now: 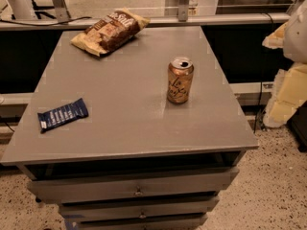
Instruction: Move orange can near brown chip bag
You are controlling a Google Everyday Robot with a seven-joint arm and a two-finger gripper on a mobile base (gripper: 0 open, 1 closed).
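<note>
Camera view: one copper-orange metal drink can (180,80) stands upright near the right edge of the grey tabletop (120,114); the gripper (298,32) hangs beyond that edge, whether apart or together I cannot tell.
The can lies left of the gripper, long axis vertical; one crinkled brown chip bag (110,30) sits at the far-left corner, well apart; one dark blue wrapped bar (63,114) lies by the left edge.

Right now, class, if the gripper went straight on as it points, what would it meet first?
The gripper, at the right edge, seems aimed down: probably the floor beside the table first, not the orange can; depth unclear.
</note>
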